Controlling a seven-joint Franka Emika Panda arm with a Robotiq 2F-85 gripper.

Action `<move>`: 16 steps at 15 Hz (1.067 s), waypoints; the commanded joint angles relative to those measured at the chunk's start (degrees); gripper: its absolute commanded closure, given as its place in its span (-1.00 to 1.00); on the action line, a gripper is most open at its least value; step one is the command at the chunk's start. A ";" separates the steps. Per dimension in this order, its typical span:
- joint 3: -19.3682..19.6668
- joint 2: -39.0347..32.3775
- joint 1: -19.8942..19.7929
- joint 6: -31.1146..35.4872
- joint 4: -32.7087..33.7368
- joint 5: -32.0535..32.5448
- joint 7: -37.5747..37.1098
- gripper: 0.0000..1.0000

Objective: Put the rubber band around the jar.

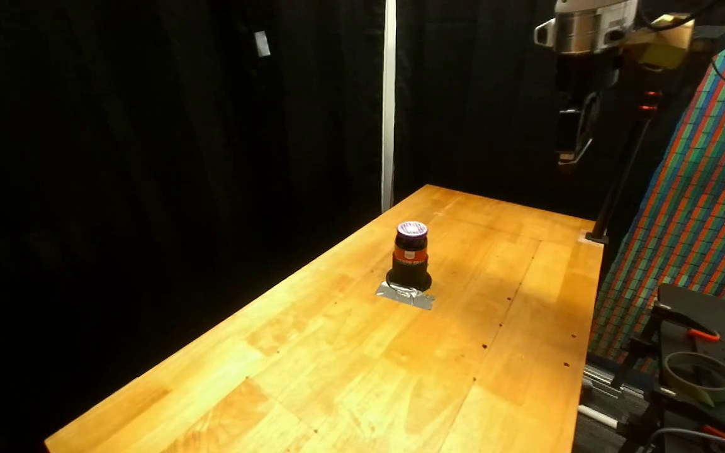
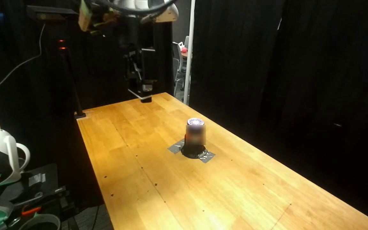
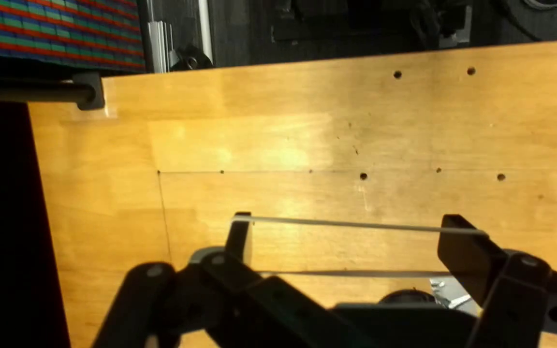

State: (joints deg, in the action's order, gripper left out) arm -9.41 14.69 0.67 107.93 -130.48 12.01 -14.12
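The jar (image 1: 411, 253) stands upright on the table, with a dark body, an orange-red label and a pale patterned lid. It also shows, partly blurred, in an exterior view (image 2: 195, 135). Its lower part sits in a black round base (image 2: 193, 151). My gripper (image 3: 351, 228) is open. The pale rubber band (image 3: 346, 224) is stretched around its two fingers, with two strands spanning the gap. In both exterior views my gripper (image 1: 571, 157) (image 2: 141, 97) is high above the table's far part, away from the jar. In the wrist view the jar is hidden behind the gripper; only the base's edge (image 3: 406, 296) shows.
Grey tape (image 1: 405, 296) fixes the base to the wooden table (image 1: 362, 371). A black post (image 1: 614, 182) stands at the table's far corner. A side stand holds a tape roll (image 1: 700, 376). A white-handled object (image 2: 6, 159) stands beside the table. Dark curtains hang around.
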 commanded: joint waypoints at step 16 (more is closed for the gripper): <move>4.72 -35.55 7.82 27.60 23.27 -0.25 -10.13 -1.00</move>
State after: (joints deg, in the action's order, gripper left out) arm -6.58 -16.27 7.02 134.76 -112.52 12.58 -24.92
